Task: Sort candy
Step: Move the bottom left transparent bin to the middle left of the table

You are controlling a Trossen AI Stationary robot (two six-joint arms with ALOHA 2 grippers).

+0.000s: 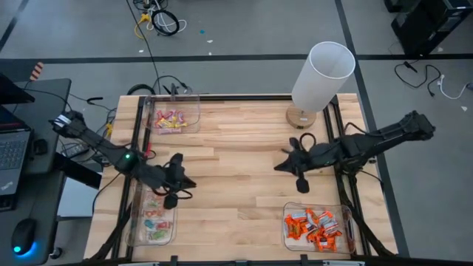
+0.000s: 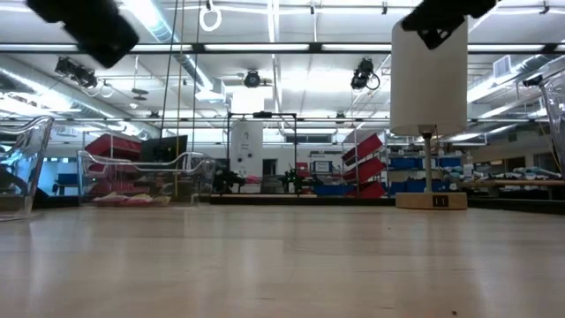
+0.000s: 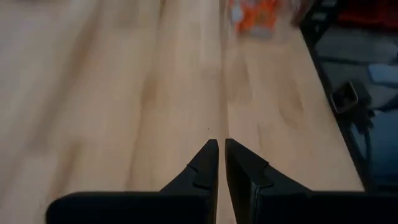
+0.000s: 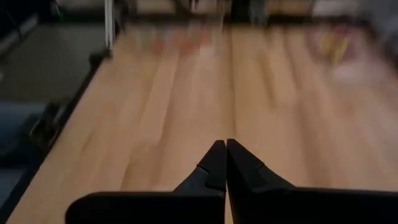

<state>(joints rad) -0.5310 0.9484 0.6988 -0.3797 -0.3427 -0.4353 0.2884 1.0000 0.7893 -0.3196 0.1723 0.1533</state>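
Note:
The candy lies sorted in three clear bins: pink/yellow sweets point(image 1: 171, 119) at the far left, pale ones point(image 1: 152, 219) at the near left, orange ones point(image 1: 316, 226) at the near right. The orange ones point(image 3: 252, 14) also show ahead in the left wrist view. My left gripper point(image 1: 190, 182) hovers above the bare wood beside the near-left bin, its fingers point(image 3: 221, 144) shut on nothing. My right gripper point(image 1: 280, 166) hangs over the table's middle right, also shut point(image 4: 224, 144) and empty. Both grippers slant down over the planks without touching them.
A tall white cylinder lamp point(image 1: 322, 72) on a wooden foot stands at the far right, close behind my right arm; it also shows in the low view point(image 2: 429, 79). Bare wooden tabletop point(image 1: 236, 192) lies between the bins. A laptop and a mouse sit off the table's left side.

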